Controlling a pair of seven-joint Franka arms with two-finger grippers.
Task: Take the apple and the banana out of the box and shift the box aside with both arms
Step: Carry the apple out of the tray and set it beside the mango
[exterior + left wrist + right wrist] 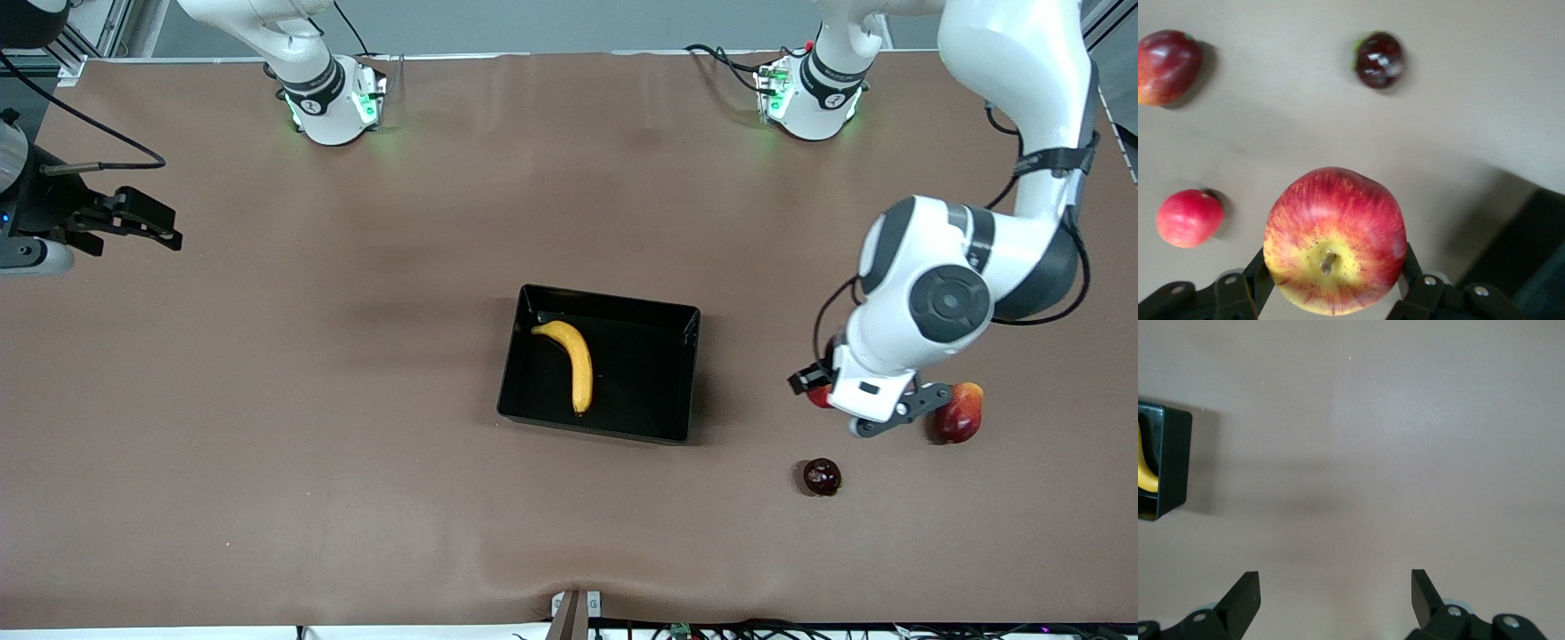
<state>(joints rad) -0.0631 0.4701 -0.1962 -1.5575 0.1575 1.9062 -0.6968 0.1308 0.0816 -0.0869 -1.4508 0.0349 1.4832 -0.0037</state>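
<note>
The black tray (676, 373) lies mid-table with the yellow banana (573, 356) in it. My left gripper (867, 404) hangs over the table beside the tray, toward the left arm's end. In the left wrist view it (1335, 267) is shut on the red apple with yellow patches (1335, 233), held above the table. My arm hides most of the apple in the front view. My right gripper (133, 218) is open and empty, waiting at the right arm's end; its wrist view (1335, 600) shows the tray's corner (1175, 463) and the banana's end (1145, 470).
A red-orange mango (960, 412) (1165, 67) lies beside the left gripper. A dark maroon fruit (821, 476) (1379, 60) lies nearer the front camera. A plain red round fruit (1189, 218) lies on the table under the left arm.
</note>
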